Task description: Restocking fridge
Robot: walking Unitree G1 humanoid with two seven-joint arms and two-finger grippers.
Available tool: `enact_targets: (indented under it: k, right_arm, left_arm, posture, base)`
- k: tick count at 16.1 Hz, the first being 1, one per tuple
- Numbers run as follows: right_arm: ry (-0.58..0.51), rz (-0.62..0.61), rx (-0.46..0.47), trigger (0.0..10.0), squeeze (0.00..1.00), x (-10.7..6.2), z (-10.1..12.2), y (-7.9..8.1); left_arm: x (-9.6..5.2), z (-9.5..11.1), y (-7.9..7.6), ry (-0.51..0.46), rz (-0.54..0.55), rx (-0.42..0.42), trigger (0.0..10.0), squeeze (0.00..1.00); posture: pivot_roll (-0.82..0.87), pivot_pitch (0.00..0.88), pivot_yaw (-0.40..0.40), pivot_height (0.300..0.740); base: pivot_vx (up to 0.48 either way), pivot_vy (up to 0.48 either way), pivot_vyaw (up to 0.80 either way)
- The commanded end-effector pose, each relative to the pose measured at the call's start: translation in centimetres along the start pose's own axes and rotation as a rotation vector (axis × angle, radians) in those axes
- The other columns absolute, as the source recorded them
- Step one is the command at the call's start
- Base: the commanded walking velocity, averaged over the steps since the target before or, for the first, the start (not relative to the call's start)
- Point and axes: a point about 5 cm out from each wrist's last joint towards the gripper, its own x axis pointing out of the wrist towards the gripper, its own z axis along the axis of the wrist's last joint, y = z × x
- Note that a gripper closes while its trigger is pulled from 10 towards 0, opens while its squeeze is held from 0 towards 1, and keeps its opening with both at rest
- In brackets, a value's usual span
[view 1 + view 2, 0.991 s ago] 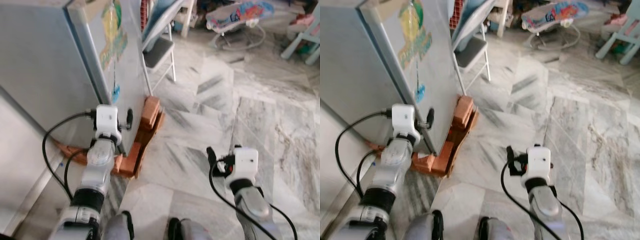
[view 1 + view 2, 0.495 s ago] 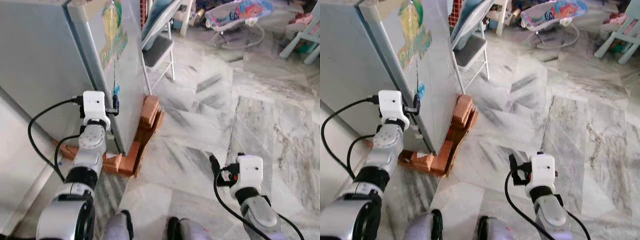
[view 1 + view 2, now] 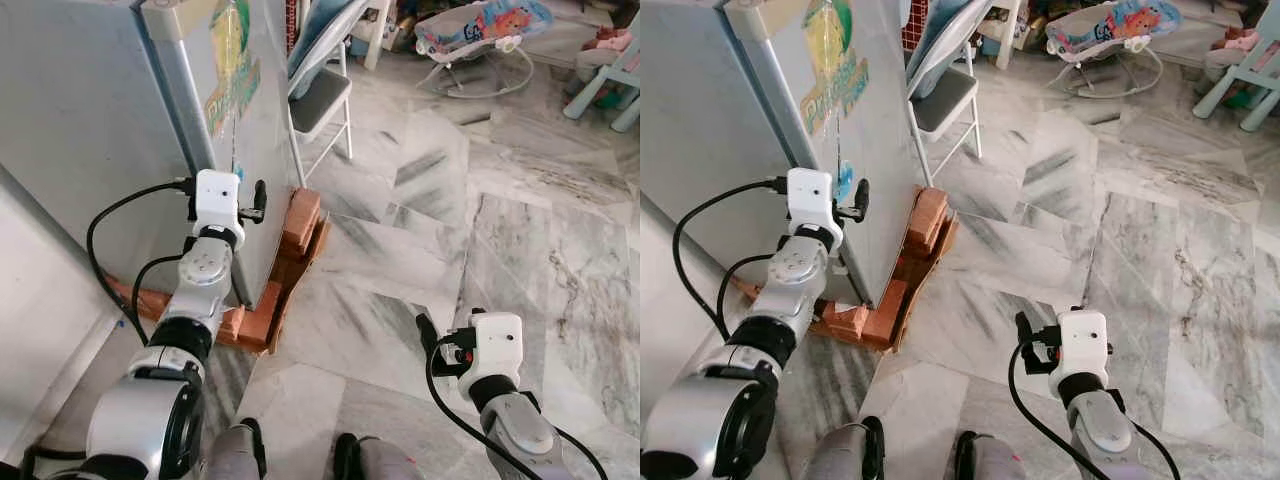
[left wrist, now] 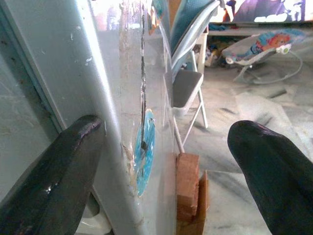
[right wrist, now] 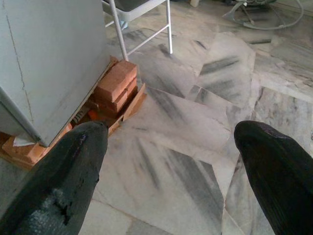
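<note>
Home: fridge (image 3: 120,130), baby bouncer (image 3: 480,30) (marble floor).

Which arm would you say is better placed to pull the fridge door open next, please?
Left, most likely. The left end effector is raised at the fridge door's edge, fingers open astride that corner. The right end effector hangs low over the marble floor, well away.

Grey-veined marble floor (image 3: 480,230) fills the middle and right of the frame, brightly lit. At upper centre stands a white folding chair (image 3: 320,95) with a grey seat. A patterned baby bouncer (image 3: 480,30) sits at upper right, beside pale blue furniture legs (image 3: 605,80). Red bricks (image 3: 290,255) lie stacked at left centre.
</note>
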Motion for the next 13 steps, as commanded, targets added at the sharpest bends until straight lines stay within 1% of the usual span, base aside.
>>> enact_targets:
  k: [1, 2, 4, 6, 7, 8, 10, 11, 12, 13]
  right_arm:
    - [0.006, -0.013, -0.004, 10.0, 0.00, -0.3, 0.0, -0.2]
    - [0.008, -0.015, -0.005, 10.0, 0.00, -0.4, 0.0, -0.3]
    - [0.010, -0.016, -0.006, 10.0, 0.00, -0.4, -0.1, -0.4]
    - [-0.030, -0.030, 0.016, 10.0, 0.00, -0.3, 0.5, -0.5]
    - [-0.037, -0.031, 0.019, 10.0, 0.00, -0.3, 0.6, -0.5]
    - [-0.080, -0.053, 0.019, 10.0, 0.00, -0.3, 1.3, -0.7]
    - [-0.133, -0.093, 0.007, 10.0, 0.00, 0.3, 2.3, -1.0]
    - [-0.141, -0.091, 0.003, 10.0, 0.00, 0.6, 2.5, -1.0]
    - [-0.149, -0.088, 0.007, 10.0, 0.00, 0.9, 2.7, -0.9]
    - [-0.153, -0.086, 0.006, 10.0, 0.00, 1.2, 2.8, -0.8]
  left_arm:
    - [0.4, 0.1, 0.2, 0.028, 0.011, 0.026, 10.0, 0.00]
    - [0.5, 0.1, 0.8, 0.042, 0.045, 0.032, 10.0, 0.00]
    - [0.4, -0.2, 1.0, 0.056, 0.046, 0.022, 10.0, 0.00]
    - [-1.2, -1.8, 1.4, 0.053, 0.039, 0.010, 10.0, 0.00]
    - [-1.5, -2.0, 1.5, 0.051, 0.036, 0.012, 10.0, 0.00]
    - [-2.9, -2.8, 1.6, 0.036, 0.028, -0.001, 10.0, 0.00]
    - [-6.7, -4.1, 1.7, 0.022, -0.015, 0.021, 10.0, 0.00]
    - [-7.7, -4.3, 1.6, 0.026, -0.020, 0.001, 10.0, 0.00]
    - [-8.8, -4.4, 1.0, 0.020, -0.051, -0.009, 10.0, 0.00]
    - [-9.3, -4.4, 0.3, 0.014, -0.080, -0.004, 10.0, 0.00]
  posture:
    - [0.00, 0.167, -0.053, 0.740]
    - [-0.01, 0.165, -0.050, 0.740]
    - [-0.01, 0.162, -0.047, 0.740]
    - [-0.01, 0.163, -0.040, 0.740]
    - [-0.01, 0.163, -0.040, 0.740]
    - [0.00, 0.163, -0.039, 0.740]
    - [0.02, 0.161, -0.041, 0.740]
    - [0.03, 0.158, -0.043, 0.740]
    - [0.04, 0.157, -0.045, 0.740]
    - [0.07, 0.150, -0.056, 0.740]
  base:
    - [0.000, 0.000, 0.00]
    - [0.000, 0.000, 0.00]
    - [0.000, 0.000, 0.00]
    - [0.000, 0.000, 0.00]
    - [0.000, 0.000, 0.00]
    - [0.000, 0.000, 0.00]
    - [0.000, 0.000, 0.00]
    - [0.000, 0.000, -0.49]
    - [0.000, 0.000, -0.68]
    - [0.000, 0.000, -0.80]
